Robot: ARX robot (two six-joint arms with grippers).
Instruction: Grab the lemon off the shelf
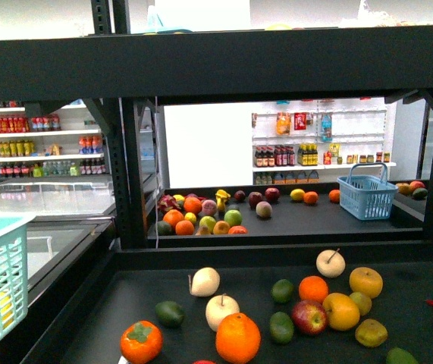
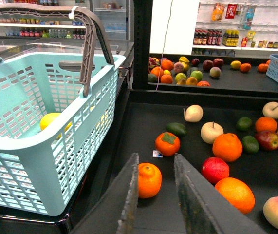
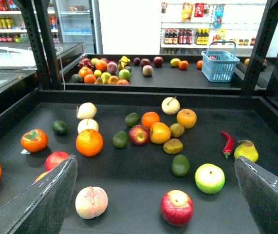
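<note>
The shelf (image 1: 148,296) is a black stand with dark trays of mixed fruit. A bright yellow oval fruit, which looks like the lemon (image 1: 297,195), lies on the far tray next to a small orange; it also shows in the left wrist view (image 2: 235,64) and the right wrist view (image 3: 175,62). Another bright yellow fruit (image 2: 51,121) lies inside the teal basket (image 2: 27,161), half hidden by the mesh. My left gripper (image 2: 156,157) is open low over the near tray, with nothing between its fingers. My right gripper (image 3: 156,159) is open wide and empty above the near tray.
The near tray holds oranges, limes, apples, a persimmon (image 2: 167,144), a peach (image 3: 91,202), a red apple (image 3: 176,207), a green apple (image 3: 209,178), a chili (image 3: 228,144) and golden apples (image 1: 340,311). A blue basket (image 1: 366,195) stands on the far tray. Black posts (image 1: 130,174) flank it.
</note>
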